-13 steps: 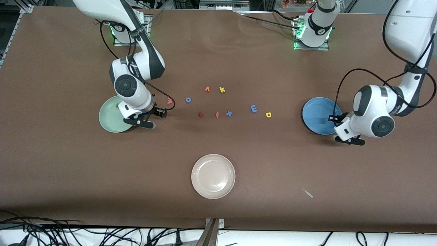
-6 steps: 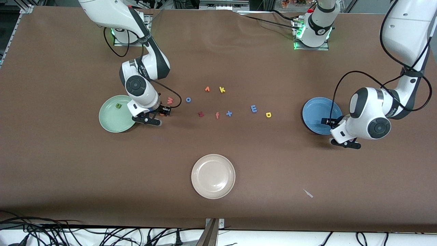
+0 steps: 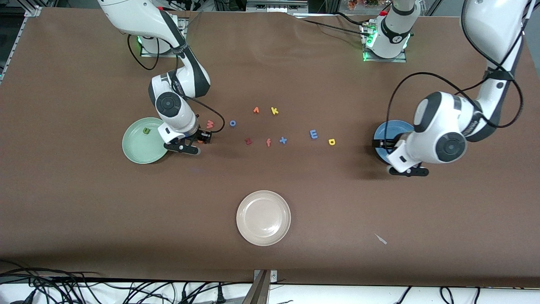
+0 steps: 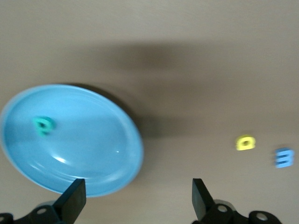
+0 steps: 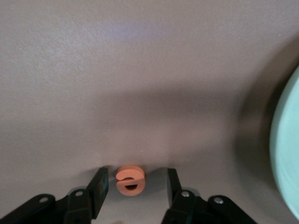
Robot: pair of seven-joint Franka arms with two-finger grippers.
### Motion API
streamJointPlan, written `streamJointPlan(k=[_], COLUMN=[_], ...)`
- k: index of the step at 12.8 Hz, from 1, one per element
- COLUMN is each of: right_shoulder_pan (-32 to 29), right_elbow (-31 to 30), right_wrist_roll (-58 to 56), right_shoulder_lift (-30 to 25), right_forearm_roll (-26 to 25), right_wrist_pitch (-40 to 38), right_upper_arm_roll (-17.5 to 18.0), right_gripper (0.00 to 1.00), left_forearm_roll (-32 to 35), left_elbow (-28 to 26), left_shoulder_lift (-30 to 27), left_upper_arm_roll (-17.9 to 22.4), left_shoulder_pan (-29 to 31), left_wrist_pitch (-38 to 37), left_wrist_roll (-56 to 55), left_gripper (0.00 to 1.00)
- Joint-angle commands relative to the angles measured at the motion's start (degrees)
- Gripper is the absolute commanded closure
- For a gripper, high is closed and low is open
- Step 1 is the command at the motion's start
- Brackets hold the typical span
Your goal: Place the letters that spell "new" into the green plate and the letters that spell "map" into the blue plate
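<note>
The right tool (image 5: 134, 185) stands open around the orange "e" (image 5: 130, 180), a light, soft foam piece on the worktop (image 3: 270, 190); I judge its flat sides the best hold. The left tool (image 4: 135, 203) is open and empty over the blue plate (image 4: 70, 140).

The tabletop (image 3: 84, 202) is plain matte brown; on it sit a pale mint-green plate (image 3: 137, 150) holding a green letter (image 3: 146, 131), a medium-blue plate (image 4: 84, 154) holding a teal letter (image 4: 43, 125), and a cream-white plate (image 3: 263, 218). The loose letters are red-pink (image 3: 210, 124), blue (image 3: 233, 123), orange (image 3: 256, 110), yellow (image 3: 274, 111), dark red (image 3: 248, 141), orange (image 3: 268, 142), blue (image 3: 283, 140), blue (image 3: 313, 134) and yellow (image 3: 332, 142); another orange letter (image 5: 130, 180) lies between black fingers (image 5: 98, 186); the arms are white with dark grey joints.
</note>
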Motion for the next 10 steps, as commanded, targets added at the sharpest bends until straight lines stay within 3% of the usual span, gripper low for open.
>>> streamJointPlan(k=[1,3,7,10], right_shoulder_pan=[-0.3,-0.2,-0.6,-0.6], right_elbow=[-0.9,-0.8,0.6,1.1], right_wrist_roll=[-0.9,-1.1,-5.5,-16.5], right_shoulder_lift=[0.1,-0.2,-3.8,-7.8], right_forearm_roll=[1.0,1.0,1.0,1.0], right_wrist_pitch=[1.7,1.3,-4.4,-12.2], right_upper_arm_roll=[1.0,1.0,-0.2,-7.2], right_gripper=[0.57,0.76,0.76,0.76], left_forearm_roll=[-1.1,-1.0,-0.2,-0.2], left_elbow=[-2.8,-5.3,-10.5,-12.7], left_shoulder_lift=[1.1,1.4,1.9,2.1], left_upper_arm_roll=[-3.8,-3.9,-3.9,-3.8], left_shoulder_pan=[-0.9,-4.2,-6.4,-7.2], left_wrist_pitch=[5.7,9.7,17.7,20.9], left_wrist_roll=[-9.4,-13.7,-17.6,-18.4], left_gripper=[0.0,0.0,0.0,0.01])
